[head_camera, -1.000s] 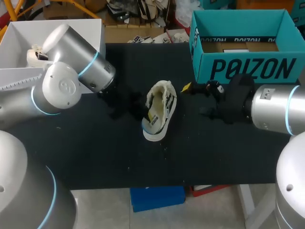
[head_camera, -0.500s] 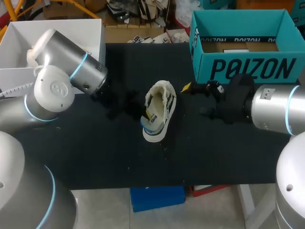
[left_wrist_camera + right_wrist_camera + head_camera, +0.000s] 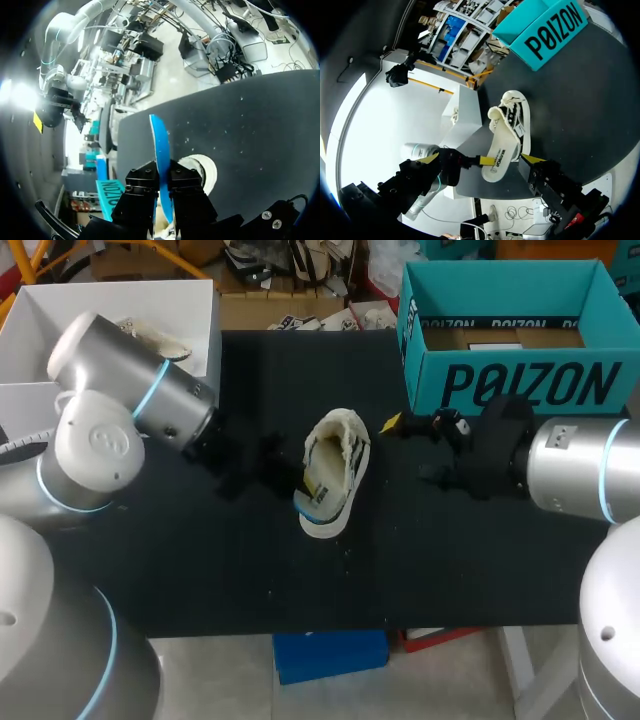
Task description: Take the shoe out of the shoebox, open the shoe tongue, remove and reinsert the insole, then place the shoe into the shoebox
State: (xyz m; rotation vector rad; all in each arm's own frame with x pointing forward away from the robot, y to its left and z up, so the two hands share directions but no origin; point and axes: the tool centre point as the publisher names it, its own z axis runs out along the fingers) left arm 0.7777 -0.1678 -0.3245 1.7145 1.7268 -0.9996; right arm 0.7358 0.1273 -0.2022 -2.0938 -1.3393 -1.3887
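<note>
On the desk's [image 3: 200, 560] middle, the shoe [image 3: 330, 475] lies outside the shoebox [image 3: 520, 385]. The left hand [image 3: 164, 182] is clenched on the blue insole [image 3: 158, 142], and the right hand [image 3: 481, 159] hangs released nearby. Insole removal seems underway. Next, draw it clear.

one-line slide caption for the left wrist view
Left claw shut on the blue insole, white shoe just beyond it on the black table.

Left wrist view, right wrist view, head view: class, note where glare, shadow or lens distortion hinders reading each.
Left wrist view: glare burns a patch near the rim, and the table edge bows. Right wrist view: the white box past the shoe nearly bleaches out. Head view: even light, yet the black left gripper melts into the black table.
</note>
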